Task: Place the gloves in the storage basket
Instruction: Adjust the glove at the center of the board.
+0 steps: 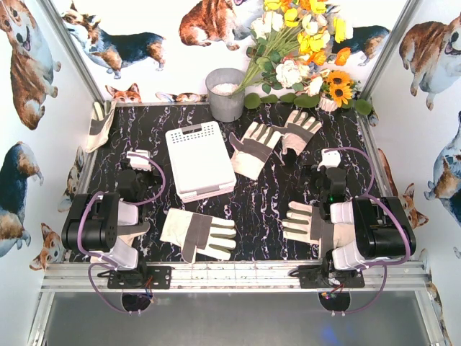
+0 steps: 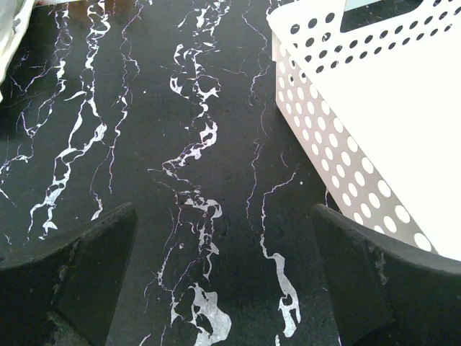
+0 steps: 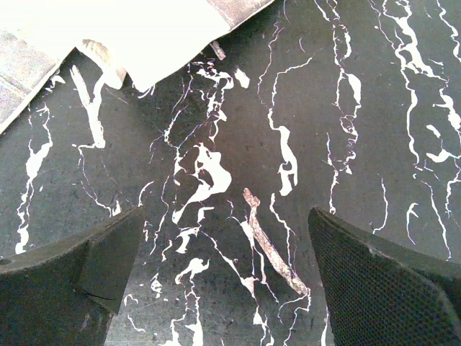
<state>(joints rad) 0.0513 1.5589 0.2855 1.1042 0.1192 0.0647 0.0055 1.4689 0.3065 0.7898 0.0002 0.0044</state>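
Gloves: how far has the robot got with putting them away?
Nothing looks done: the basket holds no glove. Nothing is in hand either: the left gripper and right gripper are open and empty. Six gloves remain out: near-left glove, near-right glove, back-left glove, back-right glove, left-edge glove, and the glove partly under the left arm.

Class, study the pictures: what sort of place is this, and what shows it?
Probably a staged robot test booth: two arms bolted to a metal rail, corgi-print walls boxing in a marble-patterned table, gloves laid out as props.

Six gloves [image 1: 198,234], one storage basket [image 1: 200,160], one grey bucket [image 1: 225,94], one bouquet [image 1: 302,43].
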